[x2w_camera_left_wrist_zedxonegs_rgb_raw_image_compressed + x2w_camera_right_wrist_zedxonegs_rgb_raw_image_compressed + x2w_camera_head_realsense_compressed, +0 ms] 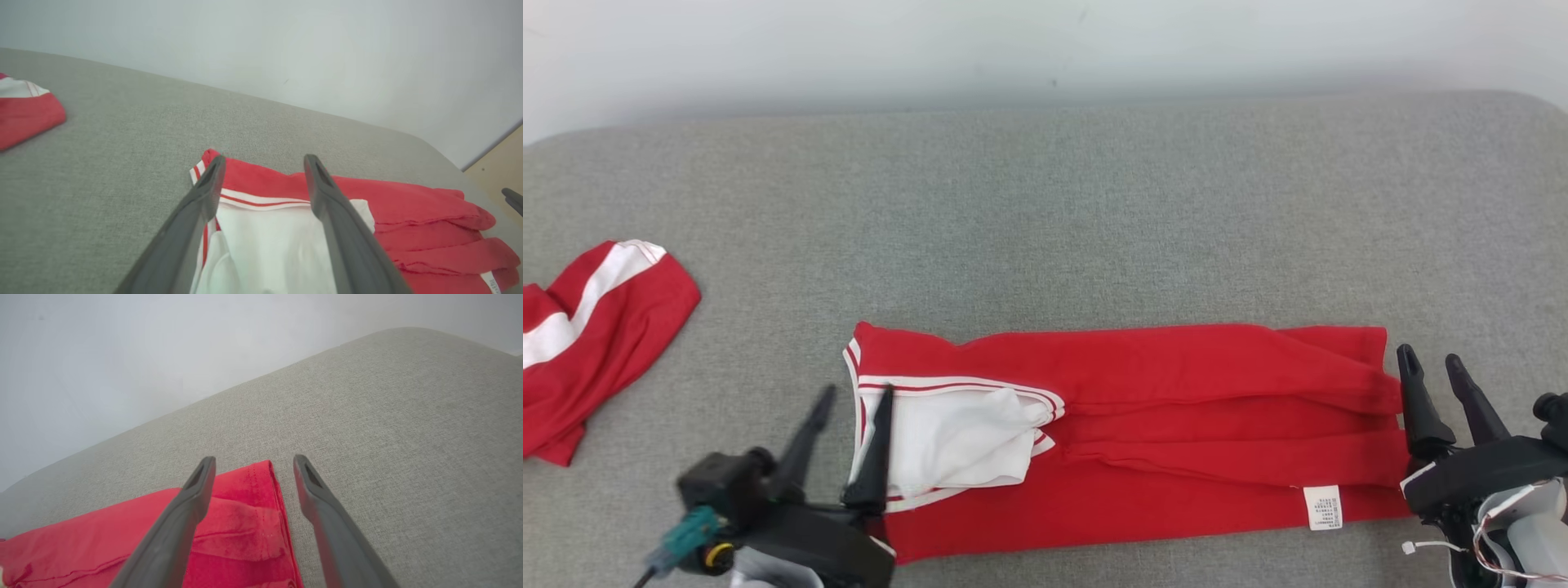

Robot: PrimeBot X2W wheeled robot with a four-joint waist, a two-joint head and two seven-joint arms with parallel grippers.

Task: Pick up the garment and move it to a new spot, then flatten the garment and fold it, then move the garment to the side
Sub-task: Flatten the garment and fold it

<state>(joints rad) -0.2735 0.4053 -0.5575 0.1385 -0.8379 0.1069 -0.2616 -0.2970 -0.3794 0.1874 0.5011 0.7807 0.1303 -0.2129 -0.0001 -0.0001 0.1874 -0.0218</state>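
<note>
Grey cushioned surface (1094, 204) spans the scene. Nearest, the left gripper (858, 393) and right gripper (1429, 357) both stand with fingers apart, gripping nothing, one at each end of the folded red garment (1176, 384). Farther left lies another red-and-white garment (596, 343), and beyond it all is a pale wall (1045, 41).

Red garment (1176, 425), folded lengthwise, on grey surface (1045, 204). Left gripper (858, 394) spread at collar end; right gripper (1429, 357) spread at hem. Second red-white garment (596, 351), far left.
</note>
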